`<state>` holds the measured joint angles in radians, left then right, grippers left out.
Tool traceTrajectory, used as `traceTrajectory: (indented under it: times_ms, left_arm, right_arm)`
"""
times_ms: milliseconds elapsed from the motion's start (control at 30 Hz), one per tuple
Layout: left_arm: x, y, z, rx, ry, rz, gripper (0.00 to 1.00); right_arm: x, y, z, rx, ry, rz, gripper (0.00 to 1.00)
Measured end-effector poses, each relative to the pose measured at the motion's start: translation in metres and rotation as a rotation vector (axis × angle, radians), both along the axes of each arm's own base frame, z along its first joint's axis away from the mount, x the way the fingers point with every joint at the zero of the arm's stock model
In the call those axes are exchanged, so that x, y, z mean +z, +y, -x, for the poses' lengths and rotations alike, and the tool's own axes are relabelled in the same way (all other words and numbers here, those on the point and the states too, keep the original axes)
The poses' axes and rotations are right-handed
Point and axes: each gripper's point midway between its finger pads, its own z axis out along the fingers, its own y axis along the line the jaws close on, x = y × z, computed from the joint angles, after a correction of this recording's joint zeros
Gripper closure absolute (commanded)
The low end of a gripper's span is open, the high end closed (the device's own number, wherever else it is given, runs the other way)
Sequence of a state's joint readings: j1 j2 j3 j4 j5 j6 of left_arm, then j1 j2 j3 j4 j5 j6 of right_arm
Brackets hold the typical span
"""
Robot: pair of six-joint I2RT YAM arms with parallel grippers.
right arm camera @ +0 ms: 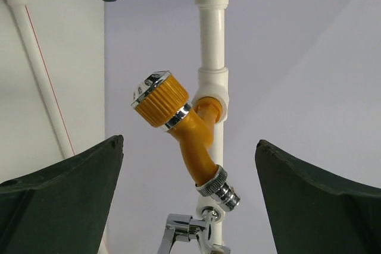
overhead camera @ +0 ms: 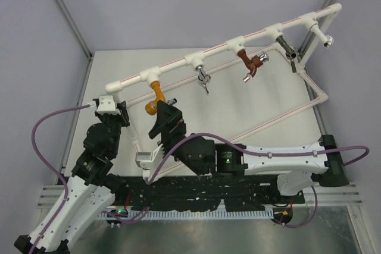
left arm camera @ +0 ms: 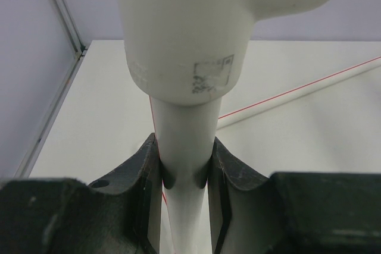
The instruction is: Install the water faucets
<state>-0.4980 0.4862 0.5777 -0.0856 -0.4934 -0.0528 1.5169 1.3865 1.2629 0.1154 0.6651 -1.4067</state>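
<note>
The left gripper (left arm camera: 184,176) is being held clamped on a pipe (left arm camera: 180,129) at far left; the right gripper (right arm camera: 189,176) is being held wide open, its arm (overhead camera: 280,154) stretched leftward.

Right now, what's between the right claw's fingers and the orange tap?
Nothing: in the right wrist view, only air separates the right gripper from the orange tap.

counter (overhead camera: 250,114): beneath the pipe frame; arm bases at its near edge.
pipe frame (overhead camera: 309,84): over the counter; its top rail (overhead camera: 256,33) runs from near left to far right.
water faucet (overhead camera: 156,93): hangs from the leftmost tee of the top rail.
other taps (overhead camera: 250,63): four, spaced along the rail to the right of the water faucet.
left pincer (left arm camera: 184,173): around the upright pipe (left arm camera: 181,129) at the frame's left end, just below the elbow fitting (left arm camera: 184,40); fingers touching the pipe on both sides.
right pincer (right arm camera: 189,144): just before the water faucet, one finger on either side, apart from it.
</note>
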Motion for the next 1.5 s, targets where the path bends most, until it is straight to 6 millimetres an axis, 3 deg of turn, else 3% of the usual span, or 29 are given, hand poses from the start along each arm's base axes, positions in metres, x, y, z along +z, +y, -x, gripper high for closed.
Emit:
traceTrajectory:
  times_ms: [100,267,433,533,667,867,967,1100,1500]
  left_arm:
    - [0.0,0.0,0.0,0.0,0.0,0.0,1.0]
    - [0.0,0.0,0.0,0.0,0.0,0.0,1.0]
    - [0.0,0.0,0.0,0.0,0.0,0.0,1.0]
    - [0.0,0.0,0.0,0.0,-0.001,0.001,1.0]
    - [0.001,0.0,0.001,0.0,-0.002,0.001,1.0]
    - [0.001,0.002,0.0,0.006,-0.002,0.002,1.0]
    - [0.0,0.002,0.0,0.01,-0.002,0.002,1.0]
    - [0.0,0.002,0.0,0.01,-0.002,0.002,1.0]
    - [0.001,0.0,0.001,-0.005,-0.004,0.002,1.0]
  right_arm:
    - [-0.012,0.006,-0.006,-0.044,-0.092,0.129,0.0]
    - [-0.019,0.013,-0.029,-0.151,-0.219,0.236,0.13]
    - [-0.022,0.016,-0.054,-0.236,-0.293,0.275,0.34]
    - [-0.015,0.016,-0.063,-0.267,-0.33,0.251,0.43]
    - [-0.01,0.021,-0.068,-0.295,-0.365,0.215,0.7]
    - [-0.006,0.021,-0.07,-0.321,-0.347,0.13,0.85]
    - [-0.004,0.022,-0.069,-0.333,-0.269,0.028,0.95]
    - [-0.001,0.022,-0.068,-0.334,-0.081,-0.211,0.95]
    - [0.006,0.016,-0.066,-0.023,0.79,-1.098,0.95]
